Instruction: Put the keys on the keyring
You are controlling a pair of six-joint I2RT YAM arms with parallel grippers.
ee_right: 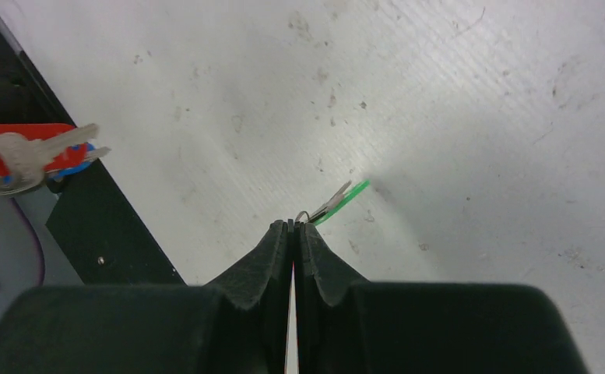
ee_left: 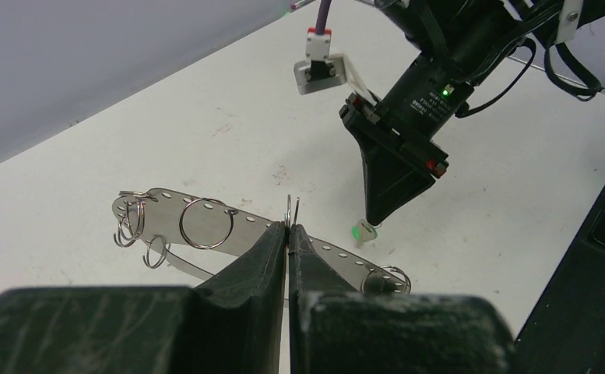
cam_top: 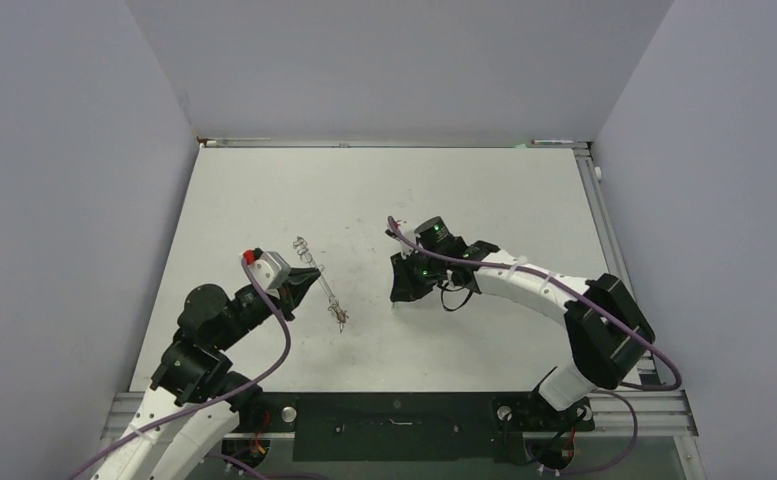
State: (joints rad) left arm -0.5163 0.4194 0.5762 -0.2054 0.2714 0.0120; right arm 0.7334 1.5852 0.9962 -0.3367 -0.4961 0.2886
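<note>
Left end effector: the left end effector [ee_left: 289, 234] is pressed together on the keyring [ee_left: 170, 197], near its middle. The keyring does not touch the table [cam_top: 364, 190].
Keyring: it is a thin silver band with tiny holes. Little rings [ee_left: 205, 224] hang on it. The red and blue keys are on it.
Right end effector: the right end effector [ee_right: 293, 227] is pressed together too, with its tip above the table. It seems to pinch the wire loop of the green key [ee_right: 339, 199].
Green key: it hangs from the right end effector, above the table, near the keyring but apart from it.
Done: each end effector has its thing. The red and blue keys are on the keyring.
Left to do: the green key has to go onto the keyring.
Top view: it shows both arms and the gap between them. The keys are too small to see there.
Left wrist view: it shows the holes and the little rings.
Right wrist view: only here do the red and blue keys show, at the left edge, close to the camera. I cannot tell what they rest on.
</note>
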